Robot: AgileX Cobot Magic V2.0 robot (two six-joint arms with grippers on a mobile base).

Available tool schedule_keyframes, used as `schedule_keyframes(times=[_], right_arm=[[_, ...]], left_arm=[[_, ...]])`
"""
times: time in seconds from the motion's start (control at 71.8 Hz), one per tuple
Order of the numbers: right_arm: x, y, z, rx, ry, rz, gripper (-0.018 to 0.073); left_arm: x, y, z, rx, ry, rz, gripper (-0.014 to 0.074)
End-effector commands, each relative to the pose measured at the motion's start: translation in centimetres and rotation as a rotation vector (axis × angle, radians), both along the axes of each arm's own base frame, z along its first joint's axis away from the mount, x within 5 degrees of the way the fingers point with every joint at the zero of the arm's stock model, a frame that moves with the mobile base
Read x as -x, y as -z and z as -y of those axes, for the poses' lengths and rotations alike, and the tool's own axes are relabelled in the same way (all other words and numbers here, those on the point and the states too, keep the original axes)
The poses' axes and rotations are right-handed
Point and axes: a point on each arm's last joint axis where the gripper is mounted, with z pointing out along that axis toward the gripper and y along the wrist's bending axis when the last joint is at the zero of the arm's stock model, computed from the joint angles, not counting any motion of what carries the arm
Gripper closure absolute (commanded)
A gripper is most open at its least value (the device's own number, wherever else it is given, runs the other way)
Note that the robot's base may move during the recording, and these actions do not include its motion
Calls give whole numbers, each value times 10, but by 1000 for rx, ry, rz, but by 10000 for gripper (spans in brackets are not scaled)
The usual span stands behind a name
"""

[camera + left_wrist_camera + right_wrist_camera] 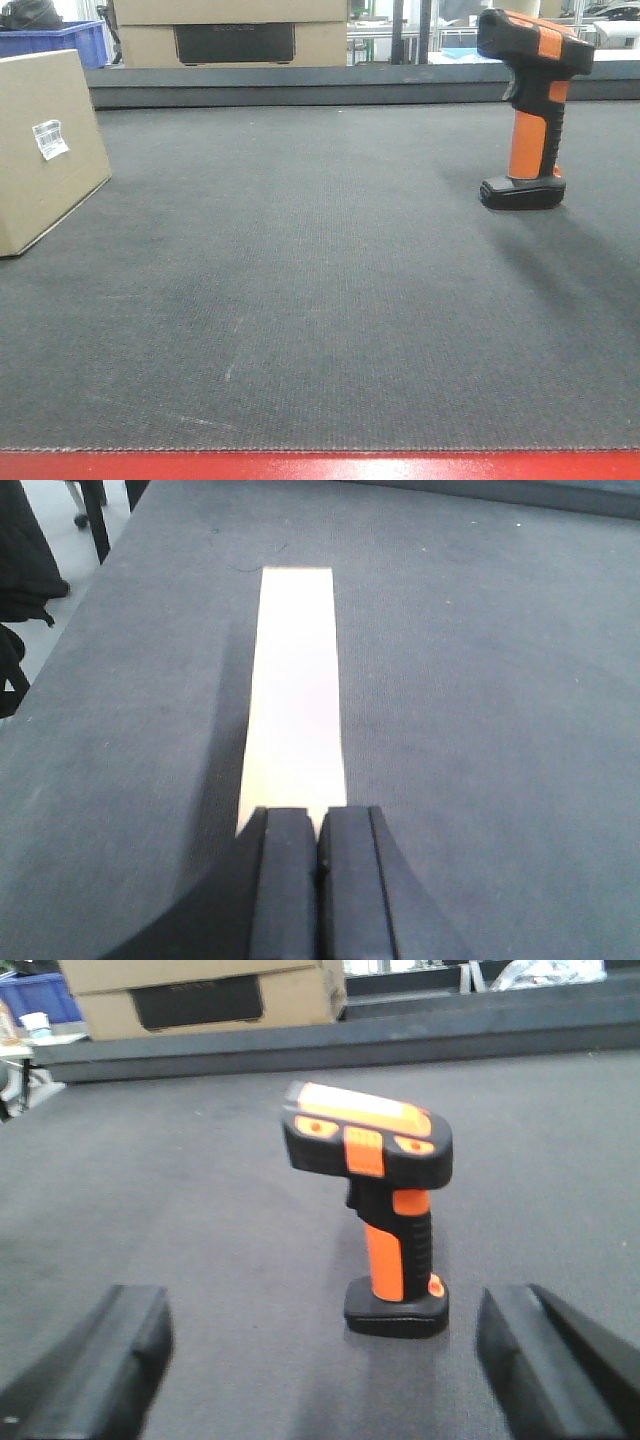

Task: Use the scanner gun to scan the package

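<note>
Over on the right of the dark counter point(330, 300), the scanner gun point(533, 105) stands upright on its flat black base, head pointing left toward the package point(45, 150), which sits well apart at the left edge with its white barcode label point(50, 139) facing the scanner's side. Nothing is being held yet.

The right tool point(330, 1360) is spread wide, released, its two fingers point(95, 1360) still short of the scanner on the near side without touching it. The left tool point(318, 880) is clenched, pads pressed together, gripping nothing, hovering just above the near end of the package's pale top.

Now the risks, as I judge them. That scanner is tall on a small foot; a finger clipping the head or handle on the way in could tip it over. A grip around the bulky head rather than the orange handle could slip. And if the left tool comes down on the package off-centre, the label could swing away from the beam.

The count: one scanner gun, one package, one label, two tools. Beyond the counter sit two larger cardboard boxes point(230, 40), stacked, and one blue crate point(70, 40).
</note>
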Motion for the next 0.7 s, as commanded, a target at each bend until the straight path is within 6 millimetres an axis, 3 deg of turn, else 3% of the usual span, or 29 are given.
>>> schedule_keyframes(times=[0.0,0.223,0.279,0.432,0.683], right_arm=[[13,-7,0,10,-19,29,194],[44,-16,2,7,-54,49,645],[49,-14,1,10,-67,18,716],[64,-2,0,45,-111,-126,712],[92,-7,12,130,-17,-58,712]], left_arm=[[15,6,0,-10,-2,28,707],[42,9,0,0,0,103,707],[48,14,0,0,5,163,707],[68,37,2,-1,23,347,707],[95,86,2,0,30,400,707]])
